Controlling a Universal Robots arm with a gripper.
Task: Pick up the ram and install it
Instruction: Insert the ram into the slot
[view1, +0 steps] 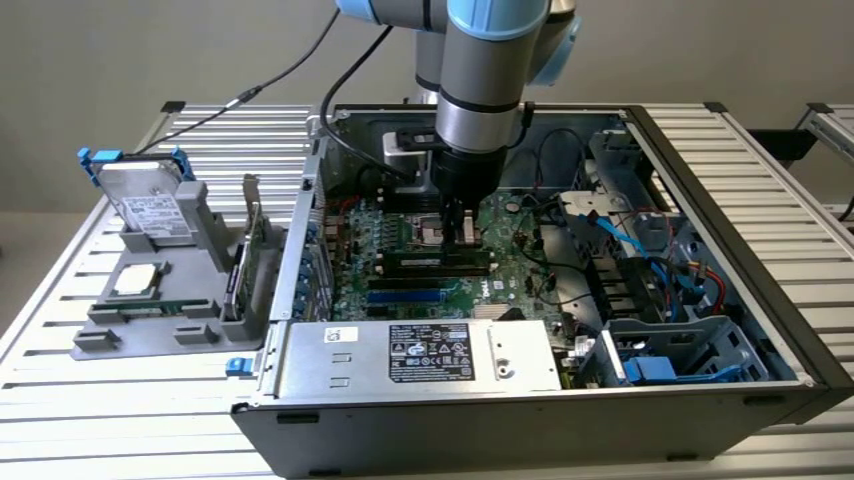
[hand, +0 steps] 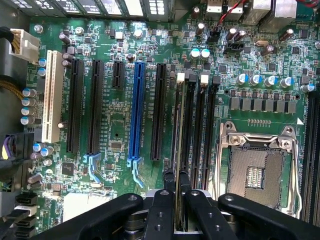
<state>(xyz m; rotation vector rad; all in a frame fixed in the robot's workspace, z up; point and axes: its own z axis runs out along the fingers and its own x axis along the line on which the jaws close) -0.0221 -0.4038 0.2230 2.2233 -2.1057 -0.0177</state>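
My gripper (view1: 462, 232) reaches down into the open computer case (view1: 747, 200), over the green motherboard (view1: 400, 290). In the wrist view the gripper (hand: 176, 184) is shut on the ram (hand: 180, 135). The ram appears edge-on as a thin dark strip running along the memory slots (hand: 202, 130), between the black expansion slots and the processor socket (hand: 255, 170). In the exterior view the ram (view1: 430, 262) lies level just under the fingers, at the memory slots. Whether it is seated in a slot or just above one I cannot tell.
A grey holder (view1: 147, 300) at the exterior view's left carries a hard drive (view1: 147, 205), a square silver processor chip (view1: 138, 280) and an upright expansion card (view1: 248, 255). The power supply (view1: 427, 355) lies along the case's near edge. Cables and drive cages (view1: 654, 290) crowd its right side.
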